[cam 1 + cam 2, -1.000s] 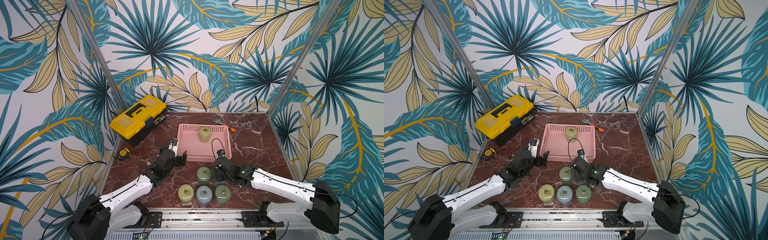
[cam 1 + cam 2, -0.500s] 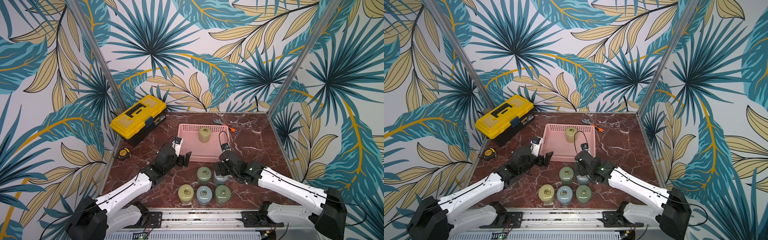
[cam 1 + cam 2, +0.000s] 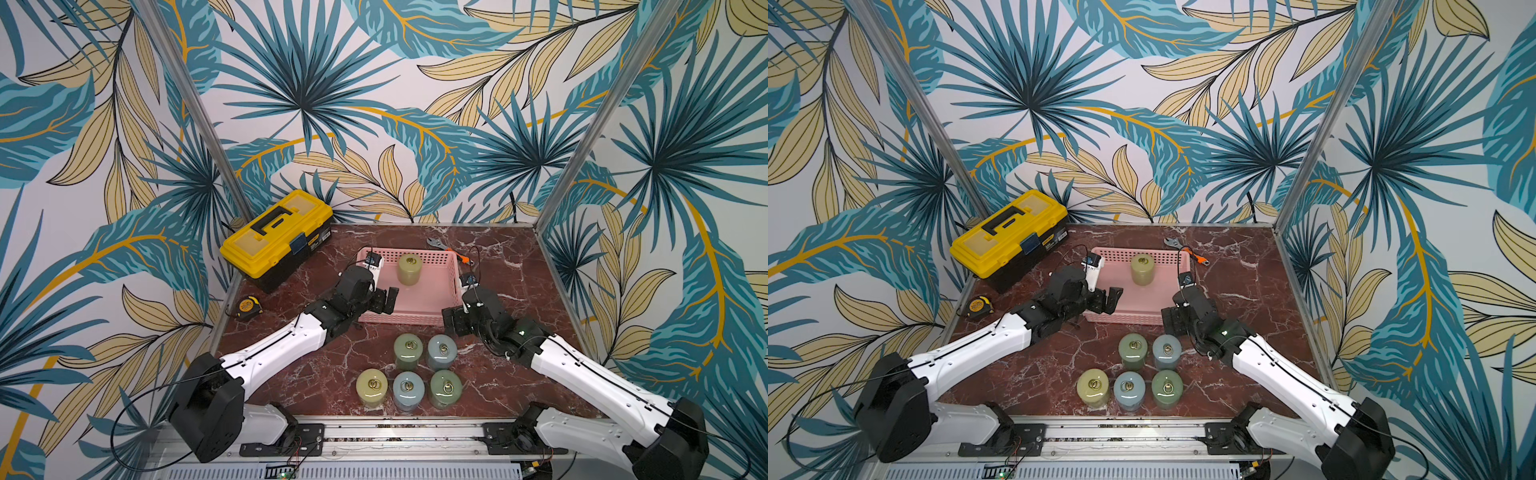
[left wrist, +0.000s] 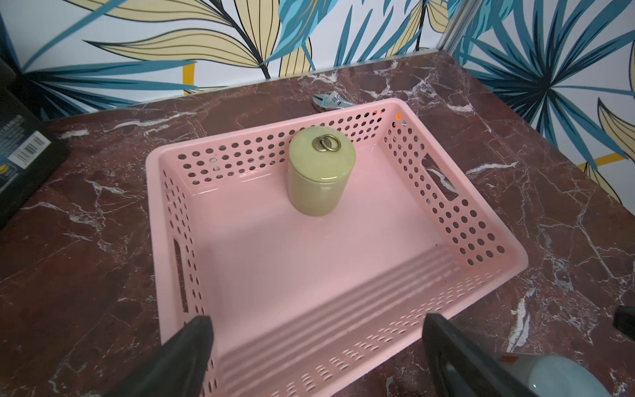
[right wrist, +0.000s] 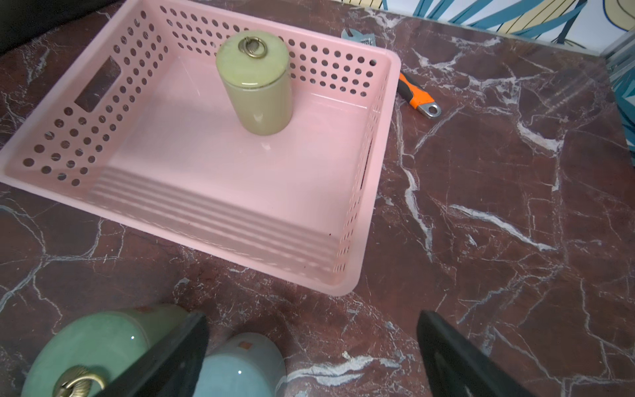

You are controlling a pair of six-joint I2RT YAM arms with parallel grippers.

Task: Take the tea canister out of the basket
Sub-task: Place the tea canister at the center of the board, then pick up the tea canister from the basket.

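Observation:
The pink basket (image 3: 415, 318) (image 3: 1129, 318) sits at the middle of the marble table. One olive-yellow tea canister (image 3: 409, 269) (image 3: 1142, 269) with a brass ring on its lid stands upright inside, near the far wall. It also shows in the left wrist view (image 4: 319, 175) and the right wrist view (image 5: 256, 86). My left gripper (image 3: 384, 298) (image 4: 316, 324) hangs open over the basket's near-left corner, well short of the canister. My right gripper (image 3: 452, 319) (image 5: 312, 319) is open and empty just outside the basket's near-right corner.
Several tea canisters (image 3: 442, 352) stand in a cluster on the table in front of the basket, close under my right gripper. A yellow toolbox (image 3: 276, 237) is at the back left, a tape measure (image 3: 248, 305) by the left edge, a wrench (image 3: 451, 250) behind the basket.
My right gripper has drawn back from the blue-grey canister on the table and moved towards the basket's near-right corner. My left gripper has moved in over the basket's near-left corner.

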